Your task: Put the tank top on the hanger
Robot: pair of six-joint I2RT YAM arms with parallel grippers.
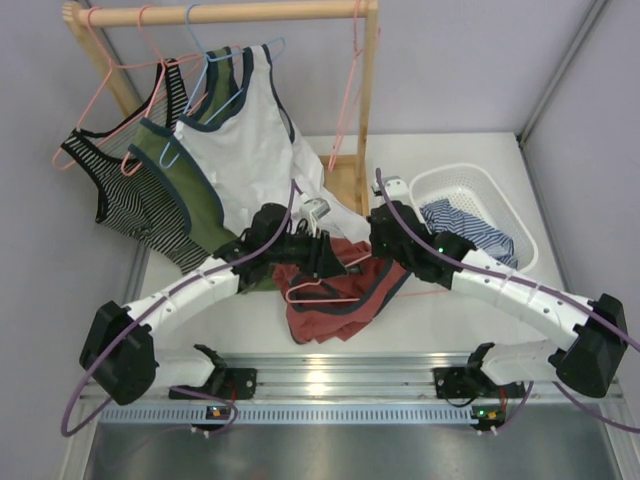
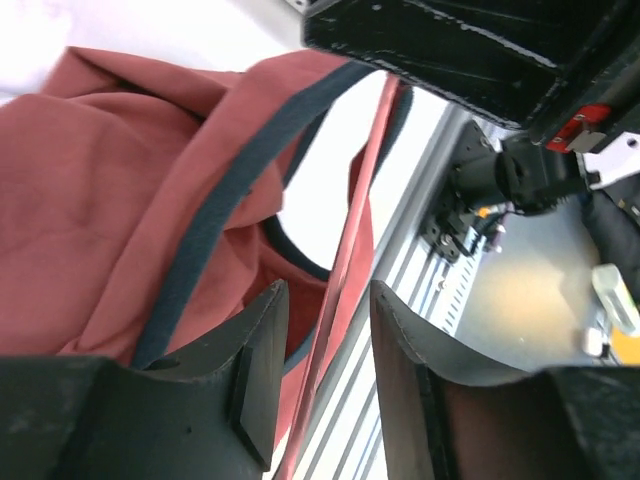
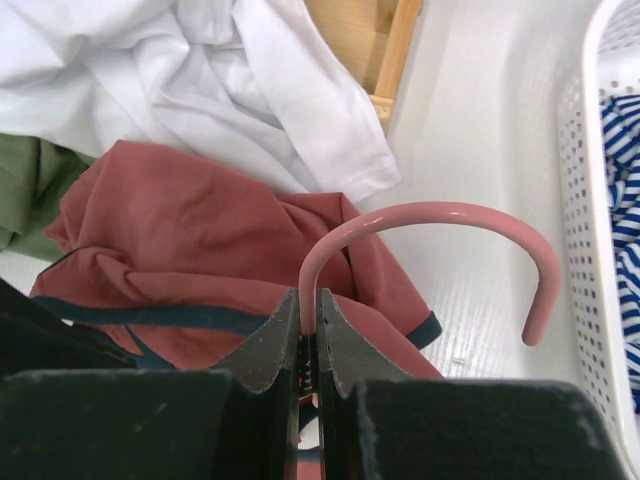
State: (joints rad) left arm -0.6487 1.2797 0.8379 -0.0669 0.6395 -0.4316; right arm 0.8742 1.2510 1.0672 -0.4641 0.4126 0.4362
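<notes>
The red tank top [image 1: 335, 308] lies in a crumpled heap in the middle of the counter [image 1: 450, 320]. It is about halfway between the left edge and the right edge. Its dark blue trim makes loops over the red cloth. The pink hanger [image 3: 440, 208] is held up over the heap.

The right claw [image 3: 309, 305] is clenched on the hanger. Its two fingers pinch the thin wire just below the hook. The hook curls away toward the right edge of the counter.

The left claw [image 2: 328, 305] is released. Its two fingers stand apart, one on each side of a straight bit of the hanger wire. The wire runs through the gap between them. Red cloth with a blue trim strip lies right beside the wire, next to one finger.

Both arms reach in from the near edge and meet over the red heap.

A white basket [image 1: 470, 182] sits near the far right corner of the counter. A blue and white striped cloth [image 1: 470, 232] lies inside it.

A wooden rack [image 1: 230, 13] stands at the far left corner. A black and white striped top [image 1: 125, 190], a green top [image 1: 185, 185] and a white top [image 1: 250, 150] hang on it. The bottom of the white top spills onto the counter and touches the red heap. One more pink hanger [image 1: 352, 90] hangs bare at the right end of the rack.
</notes>
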